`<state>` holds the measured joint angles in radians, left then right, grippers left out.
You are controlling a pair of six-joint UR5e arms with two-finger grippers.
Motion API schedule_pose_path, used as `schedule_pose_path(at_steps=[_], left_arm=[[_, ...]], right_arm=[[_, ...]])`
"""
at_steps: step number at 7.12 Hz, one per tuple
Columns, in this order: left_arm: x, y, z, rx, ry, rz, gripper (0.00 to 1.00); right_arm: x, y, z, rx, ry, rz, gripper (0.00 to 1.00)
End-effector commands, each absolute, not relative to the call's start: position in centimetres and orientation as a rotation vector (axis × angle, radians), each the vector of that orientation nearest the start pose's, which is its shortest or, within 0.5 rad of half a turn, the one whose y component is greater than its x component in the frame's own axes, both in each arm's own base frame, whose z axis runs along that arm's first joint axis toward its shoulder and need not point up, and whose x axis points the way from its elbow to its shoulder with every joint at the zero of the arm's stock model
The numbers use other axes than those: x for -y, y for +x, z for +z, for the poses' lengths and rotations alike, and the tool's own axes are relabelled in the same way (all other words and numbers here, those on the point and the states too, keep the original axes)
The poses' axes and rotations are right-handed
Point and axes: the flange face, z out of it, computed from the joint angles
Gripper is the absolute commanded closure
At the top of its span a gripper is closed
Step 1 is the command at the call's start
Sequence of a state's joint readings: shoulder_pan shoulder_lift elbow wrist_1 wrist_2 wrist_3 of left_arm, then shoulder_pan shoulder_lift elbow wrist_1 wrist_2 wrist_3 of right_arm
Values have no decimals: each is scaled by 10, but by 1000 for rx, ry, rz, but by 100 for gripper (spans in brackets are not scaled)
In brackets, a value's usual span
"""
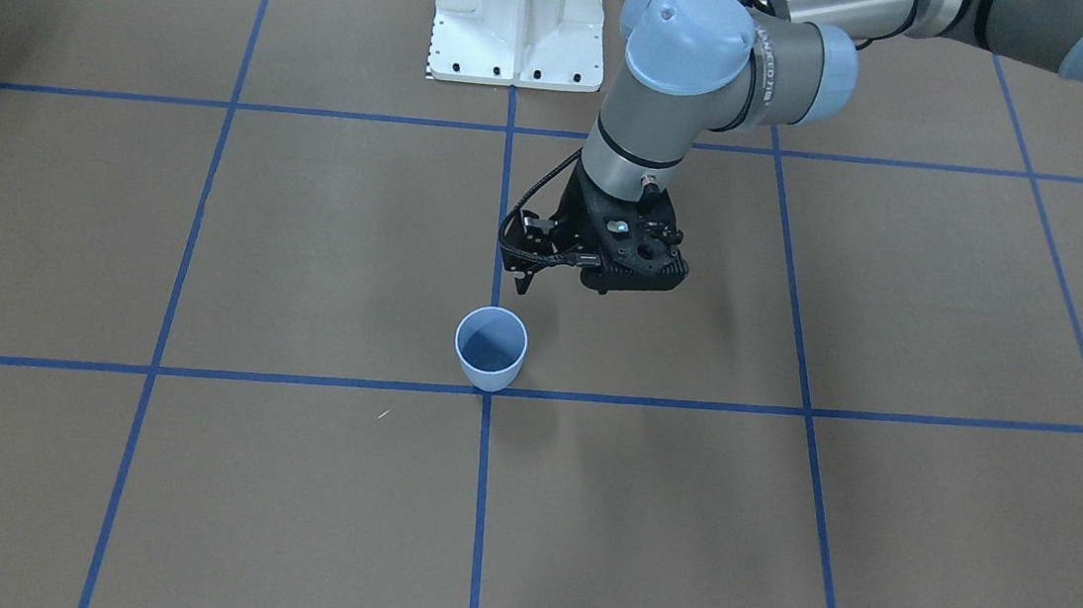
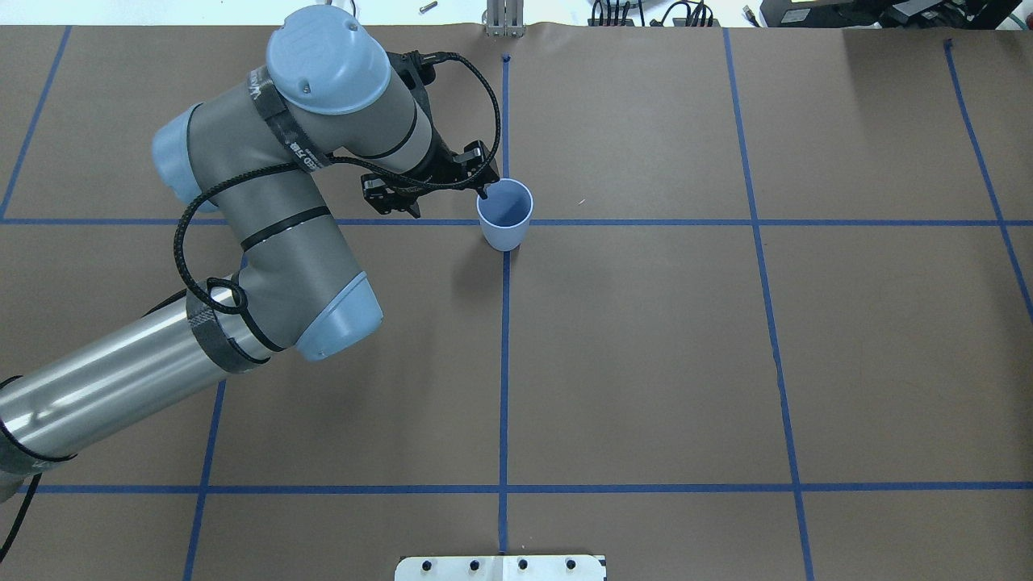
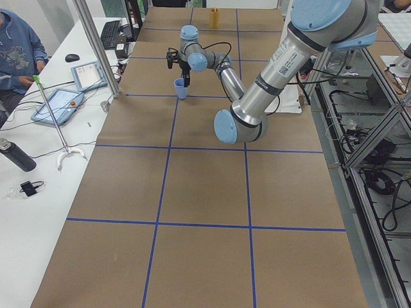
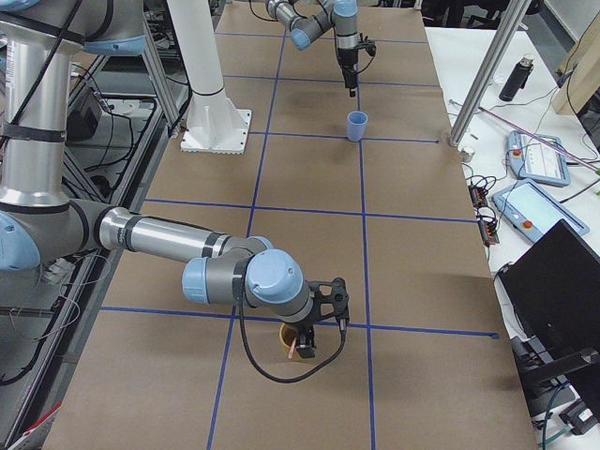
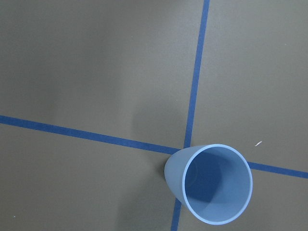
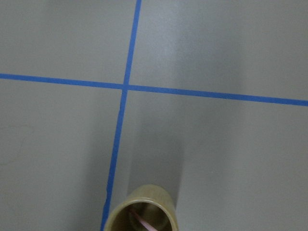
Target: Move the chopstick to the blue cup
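The blue cup (image 1: 489, 367) (image 2: 503, 234) (image 5: 174, 174) stands upright on a crossing of blue tape lines, with nothing inside it. My left gripper (image 1: 563, 286) (image 2: 449, 202) hangs just beside its rim, on the robot's left of it; the fingers look apart and hold nothing. The pale pink chopstick (image 6: 143, 222) (image 4: 292, 349) leans inside a tan cup (image 6: 115, 216) (image 4: 284, 337) at the far end of the table. My right gripper (image 4: 324, 337) hovers right over that tan cup. I cannot tell whether it is open or shut.
A tiny white sliver (image 1: 383, 415) (image 5: 258, 143) lies on the brown paper near the blue cup. The white robot base (image 1: 520, 14) stands behind. A side table (image 3: 38, 167) with tablets, a metal post (image 3: 96, 51) and a seated person (image 3: 19, 51) border the operators' side.
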<state>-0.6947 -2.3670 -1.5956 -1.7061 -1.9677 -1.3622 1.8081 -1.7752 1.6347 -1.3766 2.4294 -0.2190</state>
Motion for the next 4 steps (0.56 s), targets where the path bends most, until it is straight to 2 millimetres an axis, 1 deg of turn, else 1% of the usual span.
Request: schedule_pose_path(at_steps=[1,2,3,4], left_arm=[[523,480,153,-1001,77,-258,6],[522,482,155,-997,75,-256,6],[523,482,158,-994,75,-258,6],[523,482,159,-1011,84,-252,6]], right_arm=[[354,160,742,849,188,35,10],[352,156,753,909,173,52,21],[348,154,757,932,167,61,30],[346,153,762,934,158,65,44]])
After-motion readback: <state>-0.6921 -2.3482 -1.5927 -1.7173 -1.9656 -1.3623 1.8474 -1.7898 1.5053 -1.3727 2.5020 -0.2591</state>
